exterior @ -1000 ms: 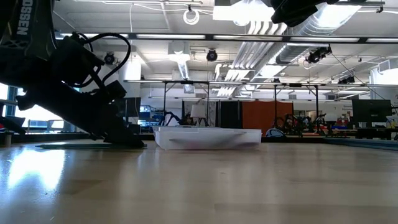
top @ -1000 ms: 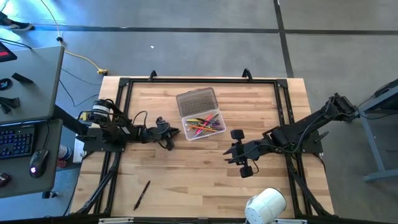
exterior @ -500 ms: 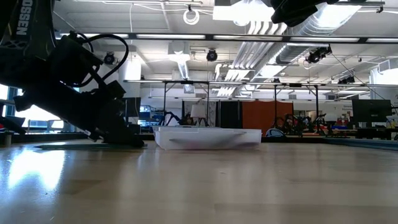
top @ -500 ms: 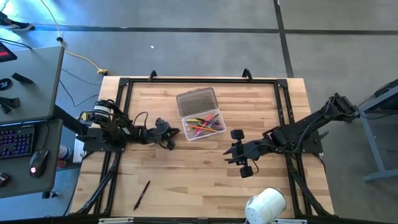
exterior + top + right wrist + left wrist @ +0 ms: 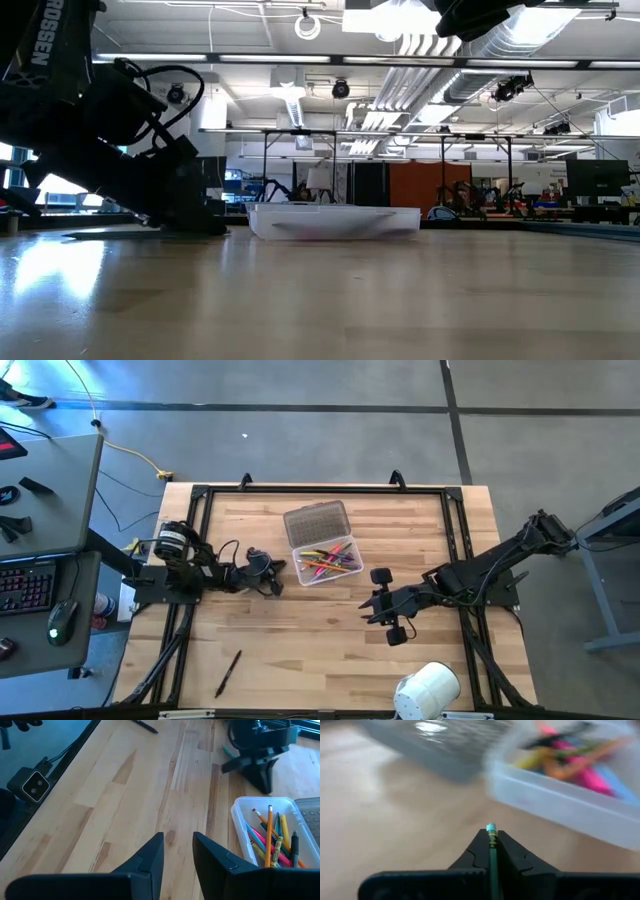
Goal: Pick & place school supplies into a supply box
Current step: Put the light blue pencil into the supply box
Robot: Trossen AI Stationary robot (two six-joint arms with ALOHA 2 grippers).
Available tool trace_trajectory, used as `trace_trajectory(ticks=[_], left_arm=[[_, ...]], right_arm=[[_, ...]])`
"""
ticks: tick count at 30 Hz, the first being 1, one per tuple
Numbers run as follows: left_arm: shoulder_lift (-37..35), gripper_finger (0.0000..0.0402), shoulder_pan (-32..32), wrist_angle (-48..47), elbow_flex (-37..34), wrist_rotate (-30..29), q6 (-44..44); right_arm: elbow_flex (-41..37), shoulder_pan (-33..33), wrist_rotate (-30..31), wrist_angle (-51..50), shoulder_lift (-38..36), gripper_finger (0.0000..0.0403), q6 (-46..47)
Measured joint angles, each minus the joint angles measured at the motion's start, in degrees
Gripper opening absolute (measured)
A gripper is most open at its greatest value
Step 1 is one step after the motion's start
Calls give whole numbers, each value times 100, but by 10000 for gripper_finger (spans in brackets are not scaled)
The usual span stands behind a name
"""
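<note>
Far out to the open side of the left gripper, near the table's front edge: a lone black pen (image 5: pixel 228 672), lying flat on the wooden table (image 5: pixel 320 650).

Left gripper (image 5: pixel 277 577), low over the boards, fingers (image 5: pixel 476 851) pressed together on a green pencil (image 5: pixel 492 851); its pale eraser tip pokes out past the fingertips.

Just ahead of that gripper and a little off to one side, not touching it: the clear box (image 5: pixel 327 563), holding a heap of pens and pencils (image 5: pixel 328 561) in yellow, pink, orange and green. Hinged behind the box, flat on the table: the grey ribbed lid (image 5: pixel 316 523), thrown open.

Right gripper (image 5: pixel 376 594), raised above the table on the box's other side, near but apart from it, fingers (image 5: pixel 150 855) spread with bare wood showing between them, holding nothing. Seen from its wrist: the box corner (image 5: pixel 265 830) with the pencils (image 5: pixel 270 835) inside, and the left gripper (image 5: pixel 260 767) beyond.

In front of the right gripper, at the table's front edge: a fat white roll (image 5: pixel 428 690).
</note>
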Motion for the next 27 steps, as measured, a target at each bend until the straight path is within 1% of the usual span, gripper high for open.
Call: trace_trajectory(ticks=[3, 8, 10, 12, 15, 17, 20, 21, 23, 25, 27], left_arm=[[-3, 47, 21, 194, -26, -393, -6], [-204, 43, 19, 586, -7, -518, 19], [-333, 44, 21, 845, 20, -495, 90], [-479, 48, 19, 1082, 57, -343, 242], [-691, 53, 14, 1488, 230, -148, 661], [-782, 51, 14, 1528, 469, -110, 807], [-784, 46, 21, 1400, 998, 128, 1070], [-785, 46, 21, 1232, 1245, 230, 1226], [-786, 48, 44, 468, 1821, 495, 1530], [-786, 56, 122, -759, 2525, 701, 1764], [-784, 65, 258, -2287, 3311, 743, 1844]], right_arm=[[0, 0, 0, 0, 0, 87, 0], [0, 0, 0, 0, 0, 87, 0], [0, 1, 0, 0, 0, 87, -2], [0, 1, 0, 0, 0, 87, -2], [0, 0, 0, 2, 0, 87, -4], [0, 0, 0, 2, 0, 87, -2], [0, 0, 0, 2, 0, 87, -41], [-2, 0, 1, 2, 0, 87, -92], [-2, 0, 0, 4, 0, 87, -194], [0, 0, 1, 9, 0, 87, -278], [0, 0, 0, 13, 0, 87, -281]])
